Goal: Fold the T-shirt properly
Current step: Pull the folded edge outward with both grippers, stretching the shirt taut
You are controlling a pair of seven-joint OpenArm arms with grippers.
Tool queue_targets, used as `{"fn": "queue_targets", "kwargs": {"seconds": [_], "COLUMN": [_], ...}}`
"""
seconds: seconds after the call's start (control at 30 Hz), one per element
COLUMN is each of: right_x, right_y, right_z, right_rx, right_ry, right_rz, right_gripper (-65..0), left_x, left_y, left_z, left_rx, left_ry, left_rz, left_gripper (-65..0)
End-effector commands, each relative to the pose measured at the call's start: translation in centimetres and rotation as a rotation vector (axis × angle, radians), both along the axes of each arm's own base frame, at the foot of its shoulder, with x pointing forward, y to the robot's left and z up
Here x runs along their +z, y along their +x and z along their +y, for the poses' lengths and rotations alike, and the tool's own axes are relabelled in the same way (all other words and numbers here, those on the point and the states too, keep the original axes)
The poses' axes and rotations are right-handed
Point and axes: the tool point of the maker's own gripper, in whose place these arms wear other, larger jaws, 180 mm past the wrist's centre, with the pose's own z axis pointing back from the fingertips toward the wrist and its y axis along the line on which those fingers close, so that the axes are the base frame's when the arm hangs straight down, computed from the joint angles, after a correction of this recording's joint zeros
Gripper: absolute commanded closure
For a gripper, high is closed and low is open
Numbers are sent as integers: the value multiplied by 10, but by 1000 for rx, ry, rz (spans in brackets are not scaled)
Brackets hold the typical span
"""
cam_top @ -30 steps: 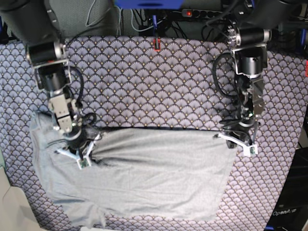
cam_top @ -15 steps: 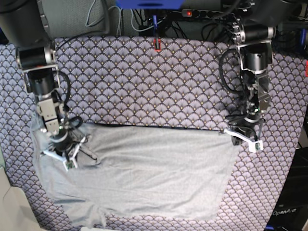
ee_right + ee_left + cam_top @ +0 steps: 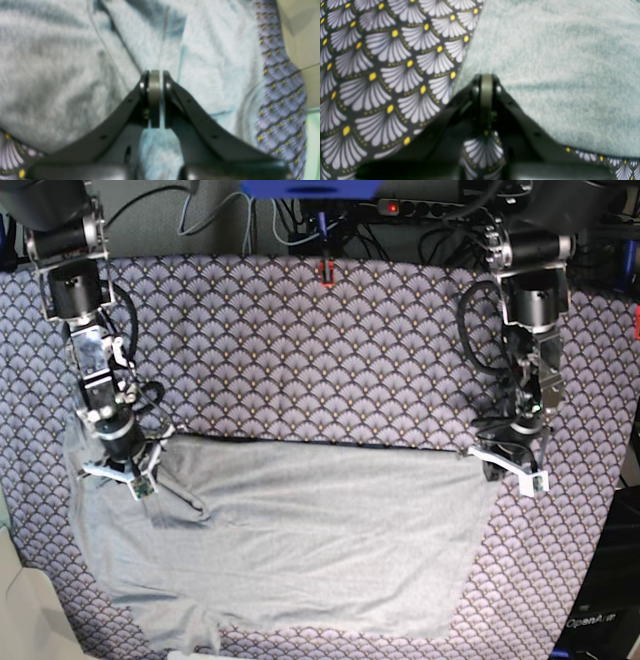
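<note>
Work surface: a purple cloth [image 3: 330,350] printed with pale fan-scale shapes and small yellow dots covers the whole table, extending beyond both claws on every side.
Garment: a large plain light grey short-sleeved T-shirt [image 3: 300,540] of soft knit fabric lies flat on the cloth between the two claws and below them in the base view. Its upper edge runs as a straight dark line from one claw to the other.
Garment, condition: the body is mostly smooth. Creases gather beside the right-arm claw, and a sleeve hangs toward the lower edge of the base view.
Left-arm claw: the black claw [image 3: 512,470] with white tip fittings sits on the right side of the base view, at the upper corner of the T-shirt.
Left-arm claw, state: fully closed, pads pressed together. The wrist view shows the tips [image 3: 485,82] on the grey fabric, just beside its border with the patterned cloth. Whether fabric is pinched between the pads cannot be told.
Right-arm claw: the matching black claw [image 3: 120,470] sits on the left side of the base view, at the opposite upper end of the T-shirt.
Right-arm claw, state: closed, with only a thin pale sliver between the pads [image 3: 155,85]. The tips are down among folded grey fabric and a stitched seam. Whether that fabric is gripped cannot be told.
Cloth at right-arm claw: a strip of the purple pattern shows to one side of the claw in its wrist view.
</note>
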Motion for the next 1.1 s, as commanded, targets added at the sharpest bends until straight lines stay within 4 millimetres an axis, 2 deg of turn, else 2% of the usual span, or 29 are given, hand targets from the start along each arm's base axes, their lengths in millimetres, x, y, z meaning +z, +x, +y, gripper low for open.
{"fn": "queue_targets", "kwargs": {"seconds": [0.0, 0.1, 0.3, 0.47, 0.67, 0.77, 0.83, 1.07], "right_x": [18, 15, 20, 27, -3, -21, -29, -50], "right_y": [10, 8, 4, 1, -23, -42, -51, -82], "right_z": [-7, -9, -58, -82, -105, -115, -116, -115], "right_rx": [-8, -12, -148, -213, -288, -325, -327, -303], "right_ry": [-8, -11, 15, 23, 37, 42, 39, 30], "right_rz": [-53, -43, -57, -75, -2, 42, 63, 89], "right_gripper": [-25, -25, -25, -25, -25, -25, -25, -24], "left_x": [-5, -5, -5, -4, -6, -8, -9, -26], "left_y": [-6, -6, -7, -5, -7, -9, -14, -33], "left_z": [16, 17, 18, 18, 18, 19, 28, 28], "left_rx": [30, 30, 32, 29, 31, 30, 35, 22], "left_ry": [46, 47, 47, 48, 48, 51, 65, 57], "left_rz": [58, 58, 60, 58, 66, 70, 79, 165], "left_gripper": [0, 0, 0, 0, 0, 0, 0, 0]}}
